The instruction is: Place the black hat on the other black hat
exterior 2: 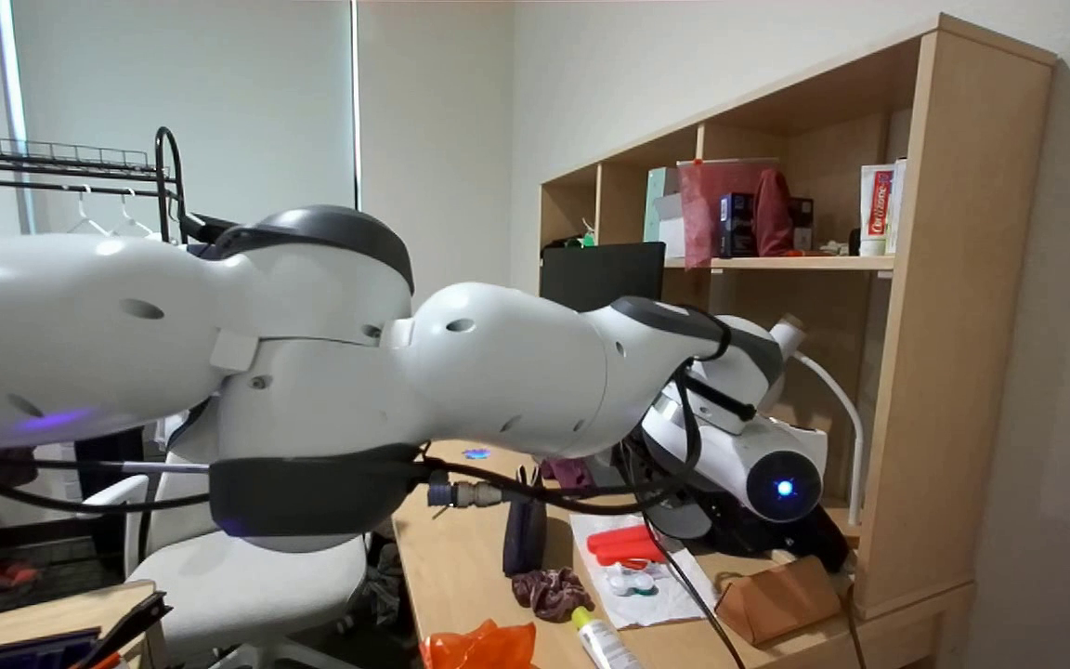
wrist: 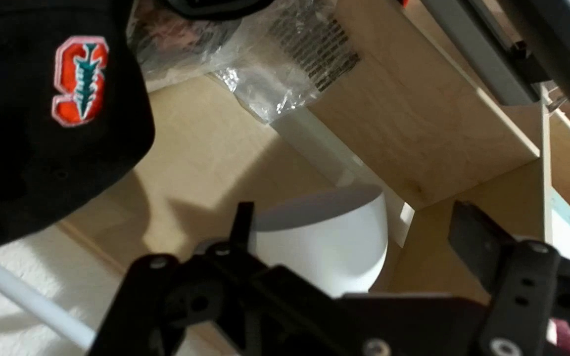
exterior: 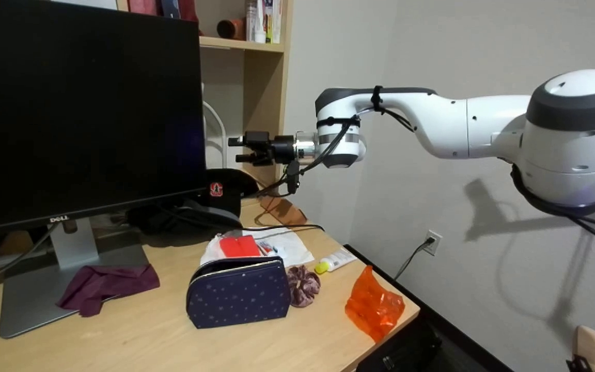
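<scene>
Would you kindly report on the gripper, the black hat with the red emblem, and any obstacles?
Gripper open, nothing held. Black hat ungripped, lower than the gripper. Monitor appears right beside it in an exterior view, possibly in the way.

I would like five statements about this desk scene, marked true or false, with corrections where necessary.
The black two-fingered gripper is open. True.
It holds the black fabric cap with the red emblem. False: this cap is apart from it.
The navy star-patterned pouch stands on the pale wooden desk. True.
Crumpled orange plastic lies on the black monitor's grey base. False: this plastic lies near the desk's edge.
The purplish fabric scrunchie lies beside the pouch. True.
</scene>
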`<move>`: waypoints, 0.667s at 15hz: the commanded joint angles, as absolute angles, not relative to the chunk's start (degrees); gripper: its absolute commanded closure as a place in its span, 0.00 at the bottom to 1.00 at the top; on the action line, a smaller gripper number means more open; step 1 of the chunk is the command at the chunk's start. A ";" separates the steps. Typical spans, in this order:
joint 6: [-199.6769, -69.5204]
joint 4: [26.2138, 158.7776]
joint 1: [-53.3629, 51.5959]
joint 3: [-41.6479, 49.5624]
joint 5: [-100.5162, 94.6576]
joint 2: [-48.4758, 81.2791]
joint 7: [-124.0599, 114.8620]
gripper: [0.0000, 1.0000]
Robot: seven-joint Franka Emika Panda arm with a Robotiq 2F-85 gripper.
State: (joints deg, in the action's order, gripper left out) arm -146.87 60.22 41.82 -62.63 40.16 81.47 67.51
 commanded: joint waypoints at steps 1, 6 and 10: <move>-152.75 67.08 46.70 -62.94 41.38 75.72 67.26 0.00; -161.14 78.49 53.70 -62.89 41.93 67.40 66.28 0.00; -163.97 89.48 59.70 -63.29 41.90 58.57 62.22 0.00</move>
State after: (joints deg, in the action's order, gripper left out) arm -160.36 78.26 54.29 -62.84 40.19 66.98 65.17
